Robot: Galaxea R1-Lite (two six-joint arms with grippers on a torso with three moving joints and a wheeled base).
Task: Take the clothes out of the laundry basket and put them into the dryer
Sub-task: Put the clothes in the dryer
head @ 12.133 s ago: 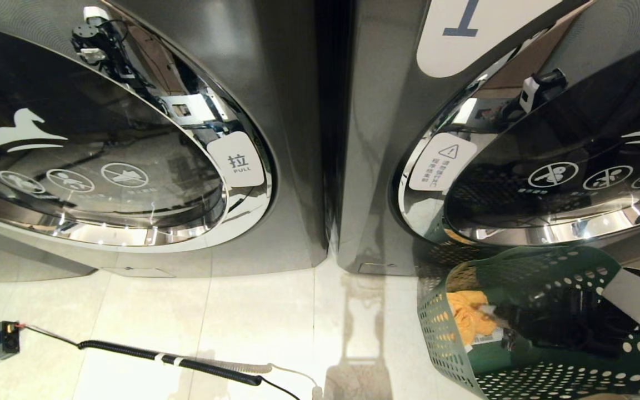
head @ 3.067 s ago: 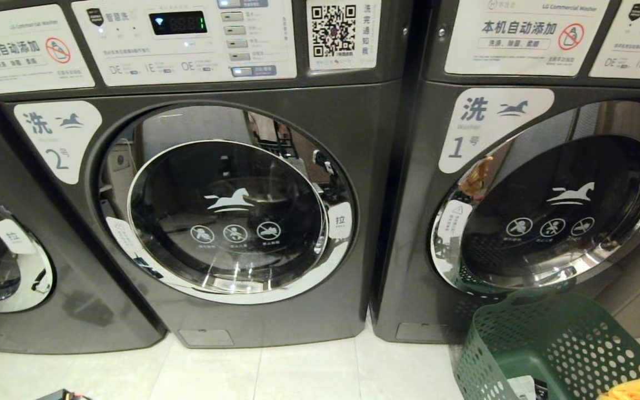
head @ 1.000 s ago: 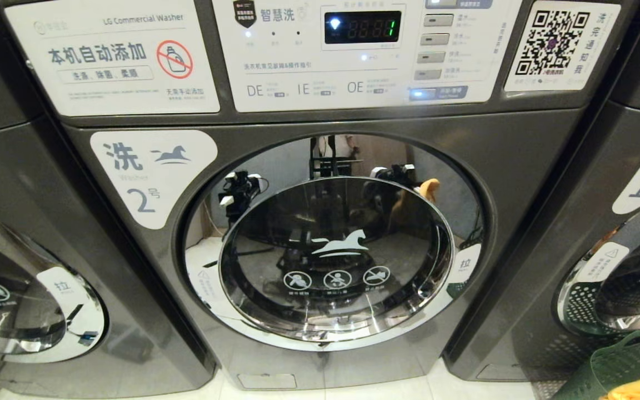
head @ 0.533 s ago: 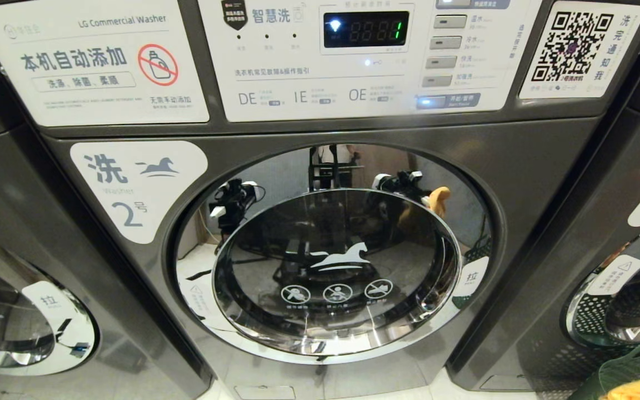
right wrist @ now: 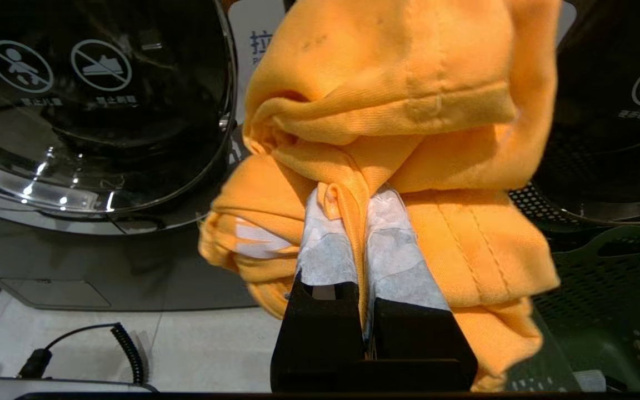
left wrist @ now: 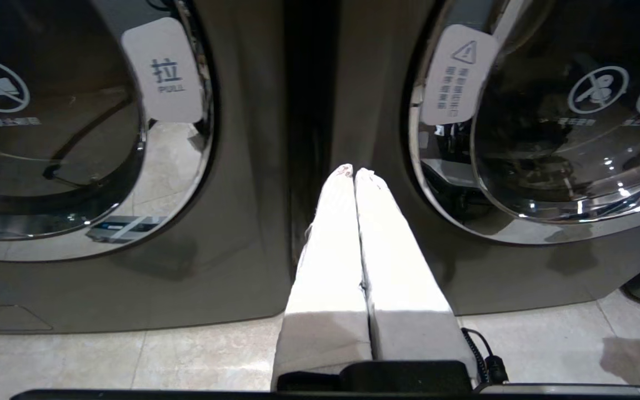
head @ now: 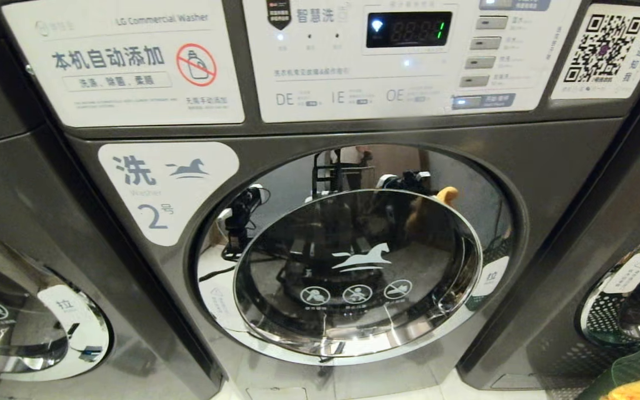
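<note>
While the right pincer [right wrist: 360, 194] clamps orange cloth [right wrist: 409, 111], dryer door [head: 353, 266] stands closed.

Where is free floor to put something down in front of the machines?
Bare tile floor lies before the two machines beside the shut left gripper. It is crowded by the green basket, the coiled cable, and the orange garment.

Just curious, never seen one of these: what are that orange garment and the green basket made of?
Orange garment: soft knit fabric, probably cotton; fine weave, stitched seams and folds show. Green basket: apparently matte moulded plastic; its walls are punched with round holes.
</note>
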